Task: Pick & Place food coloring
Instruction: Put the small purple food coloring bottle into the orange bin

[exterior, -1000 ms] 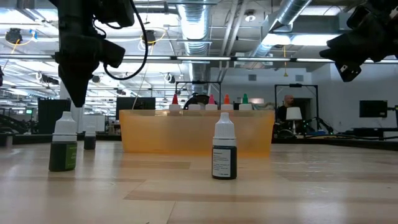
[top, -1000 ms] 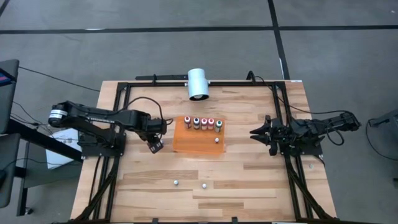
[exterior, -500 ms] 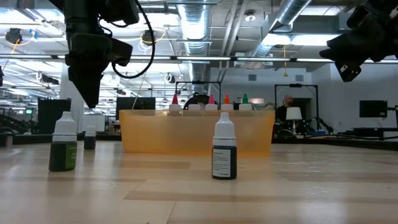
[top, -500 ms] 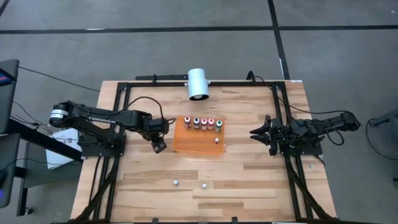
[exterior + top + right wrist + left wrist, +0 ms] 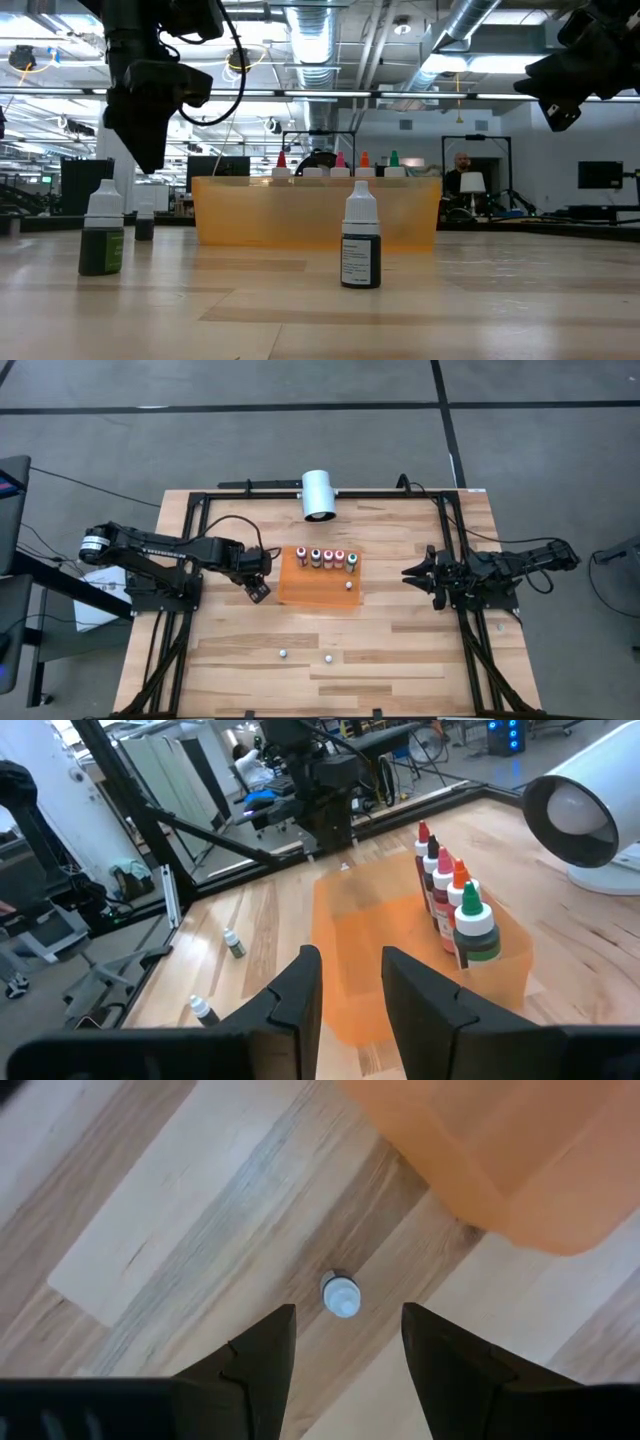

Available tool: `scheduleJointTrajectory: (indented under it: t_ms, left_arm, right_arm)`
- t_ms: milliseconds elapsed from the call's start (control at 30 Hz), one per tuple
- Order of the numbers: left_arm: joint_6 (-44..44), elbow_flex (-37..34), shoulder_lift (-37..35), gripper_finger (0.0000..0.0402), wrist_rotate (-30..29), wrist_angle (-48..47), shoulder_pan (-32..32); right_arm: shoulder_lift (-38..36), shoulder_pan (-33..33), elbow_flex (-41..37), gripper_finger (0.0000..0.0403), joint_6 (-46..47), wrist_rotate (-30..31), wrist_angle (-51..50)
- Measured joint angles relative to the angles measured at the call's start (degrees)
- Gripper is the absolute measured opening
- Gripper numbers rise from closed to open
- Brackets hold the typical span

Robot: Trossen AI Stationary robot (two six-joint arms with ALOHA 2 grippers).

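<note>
Several food coloring bottles stand in a row along the far side of the orange tray; in the right wrist view they show as red, dark, pink, orange and green bottles. Two more stand on the table near its near edge: a green one and a dark one. A third small bottle stands on the table left of the tray. My left gripper hangs open above it, pointing down, touching nothing. My right gripper waits open right of the tray.
A large white cylinder lies at the far edge behind the tray. Black frame rails run along the table's left, right and far sides. Bare wood lies between the tray and the two near bottles.
My left gripper has moved a little toward the tray, to the right and slightly toward the far edge, staying at about the same height. The bottles and the tray have kept their places.
</note>
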Motion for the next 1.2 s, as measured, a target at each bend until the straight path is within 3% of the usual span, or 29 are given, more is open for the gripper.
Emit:
scheduleJointTrajectory:
  t_ms: [333,1200]
  left_arm:
    - [-6.3,-0.1,2.8,0.0176,-0.4,-0.1,0.0]
    - [-7.1,-0.2,12.4,0.0176,1.2,1.9,-0.2]
  right_arm:
    - [0.0,0.0,0.0,0.0095,0.0,1.6,0.0]
    - [0.0,0.0,0.0,0.0095,1.0,2.4,-0.7]
